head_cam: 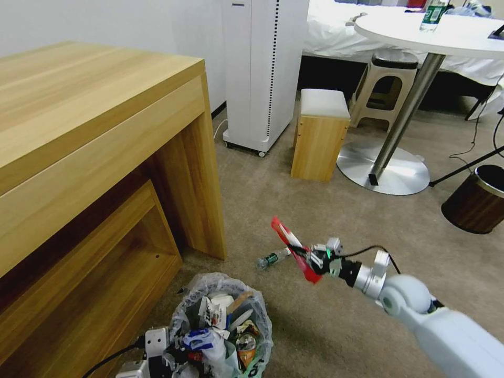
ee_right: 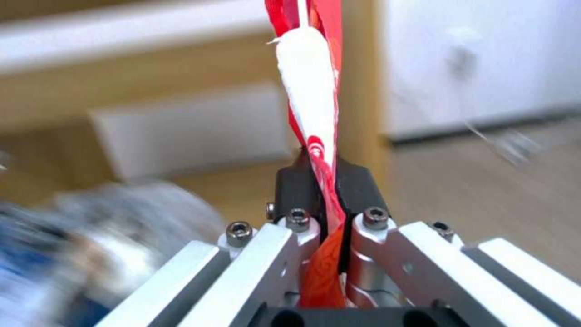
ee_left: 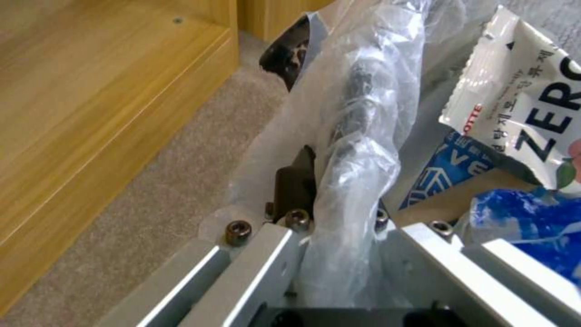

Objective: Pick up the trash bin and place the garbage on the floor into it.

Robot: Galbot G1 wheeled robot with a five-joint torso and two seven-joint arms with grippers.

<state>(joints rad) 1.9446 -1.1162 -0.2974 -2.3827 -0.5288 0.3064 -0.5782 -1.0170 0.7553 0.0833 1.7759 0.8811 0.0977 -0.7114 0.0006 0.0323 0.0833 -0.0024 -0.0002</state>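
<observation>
The trash bin (head_cam: 185, 308), a round bin lined with a translucent bag (ee_left: 363, 104), stands low in the head view, full of cartons, wrappers and a can. My left gripper (head_cam: 169, 348) is shut on its rim (ee_left: 289, 51), with the bag bunched between the fingers (ee_left: 295, 181). My right gripper (head_cam: 311, 258) hangs in the air to the right of and above the bin, shut on a flattened red and white piece of garbage (ee_right: 310, 91). On the floor (head_cam: 325, 210) just beyond it lies a green-labelled bottle (head_cam: 273, 258).
A wooden desk (head_cam: 105, 131) with a low shelf stands close on the left. Farther off are a white tower unit (head_cam: 262, 73), a wooden stool (head_cam: 320, 134) and a round table's steel base (head_cam: 383, 168). A dark brown container (head_cam: 475, 199) and cables sit at the right.
</observation>
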